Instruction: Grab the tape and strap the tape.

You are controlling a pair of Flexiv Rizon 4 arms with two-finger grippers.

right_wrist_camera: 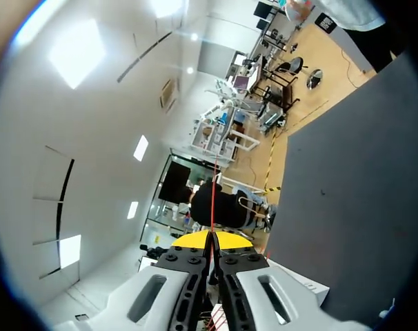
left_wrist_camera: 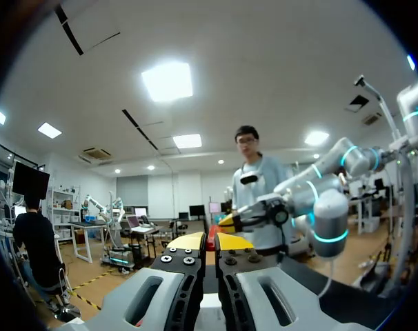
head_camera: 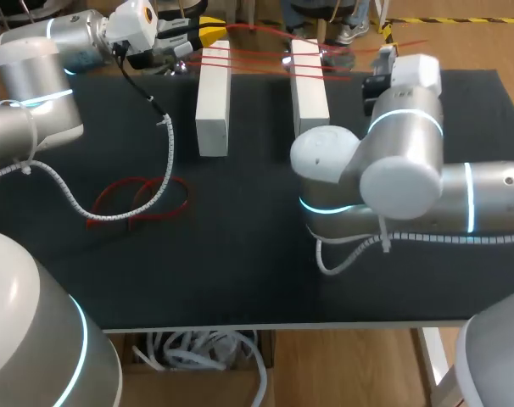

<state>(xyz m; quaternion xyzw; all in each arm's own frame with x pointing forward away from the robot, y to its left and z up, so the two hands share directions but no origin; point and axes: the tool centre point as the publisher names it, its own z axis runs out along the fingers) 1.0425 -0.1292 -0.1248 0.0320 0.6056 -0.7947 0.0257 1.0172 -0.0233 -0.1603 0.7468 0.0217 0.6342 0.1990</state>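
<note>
Since the thin red tape (head_camera: 259, 52) looks light, limp and slick, it should hold a line only under tension. Best to take it near the ends, flat between the pads, with an even pull. Several strands run taut across two white rectangular blocks (head_camera: 213, 102) at the far side of the black matte surface (head_camera: 240, 271). Left jaws are clenched on a red end, right jaws on a strand running straight ahead. Slack red tape loops (head_camera: 138, 199) lie under the white spiral-wrapped cable (head_camera: 164, 161). Working room between the blocks is tight.
</note>
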